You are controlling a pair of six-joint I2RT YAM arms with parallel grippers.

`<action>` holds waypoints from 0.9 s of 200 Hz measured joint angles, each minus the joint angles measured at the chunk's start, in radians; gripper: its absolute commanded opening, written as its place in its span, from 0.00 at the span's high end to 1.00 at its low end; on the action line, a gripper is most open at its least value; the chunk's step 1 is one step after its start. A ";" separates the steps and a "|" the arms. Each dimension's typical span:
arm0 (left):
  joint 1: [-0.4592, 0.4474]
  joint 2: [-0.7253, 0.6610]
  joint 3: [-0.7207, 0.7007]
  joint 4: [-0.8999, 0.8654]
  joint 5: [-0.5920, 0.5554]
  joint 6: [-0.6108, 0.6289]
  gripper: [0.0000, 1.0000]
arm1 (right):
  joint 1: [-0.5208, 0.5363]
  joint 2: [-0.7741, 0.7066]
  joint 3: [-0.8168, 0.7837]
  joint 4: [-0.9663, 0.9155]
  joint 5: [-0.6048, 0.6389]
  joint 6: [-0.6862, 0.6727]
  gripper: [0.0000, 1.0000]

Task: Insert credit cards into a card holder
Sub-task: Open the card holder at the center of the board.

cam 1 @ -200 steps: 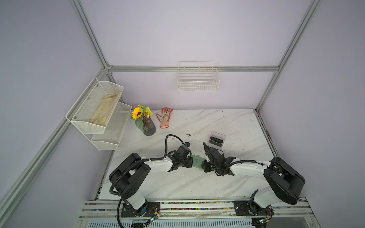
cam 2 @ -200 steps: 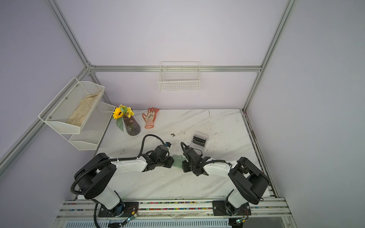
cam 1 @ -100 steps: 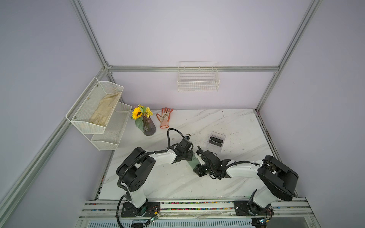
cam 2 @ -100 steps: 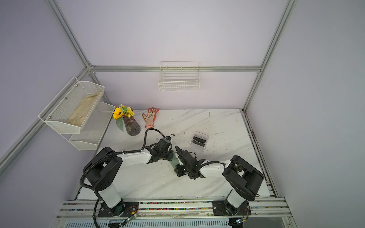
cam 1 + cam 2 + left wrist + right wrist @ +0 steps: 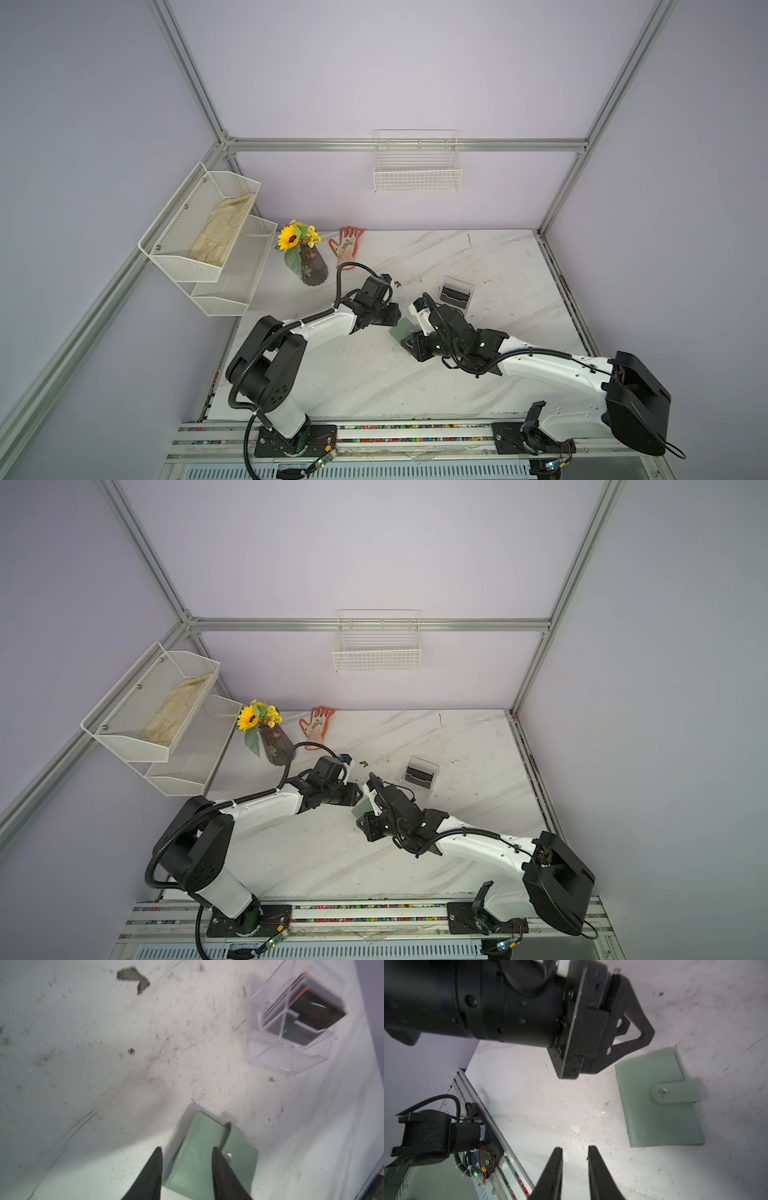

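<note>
Both arms reach in over the white marble table (image 5: 457,737), and we note their tips nearly meeting mid-table. The left gripper (image 5: 355,792) and right gripper (image 5: 362,825) sit close together; we cannot read either jaw gap from up here. Between them lies a sliver of the green card holder (image 5: 360,808), partly covered by the right arm. Near it, toward the back wall, a clear box (image 5: 433,789) holds dark cards (image 5: 417,776). At the back edge we log a flower vase (image 5: 274,746) and an orange glove (image 5: 316,727). A wire basket (image 5: 376,654) hangs on the wall.

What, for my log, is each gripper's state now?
Left gripper: open, empty, by the card holder.
Right gripper: open, empty.
</note>
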 measured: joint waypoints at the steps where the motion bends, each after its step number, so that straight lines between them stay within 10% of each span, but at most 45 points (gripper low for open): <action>1: 0.000 -0.003 0.001 0.000 0.000 0.000 0.70 | 0.000 -0.002 0.004 -0.002 0.004 -0.001 0.74; 23: 0.000 -0.079 0.012 0.002 -0.019 -0.008 1.00 | 0.000 0.007 0.059 -0.039 0.078 -0.023 0.71; 180: 0.011 -0.016 -0.242 0.196 0.110 -0.261 1.00 | -0.061 0.438 0.340 -0.316 0.337 -0.168 0.70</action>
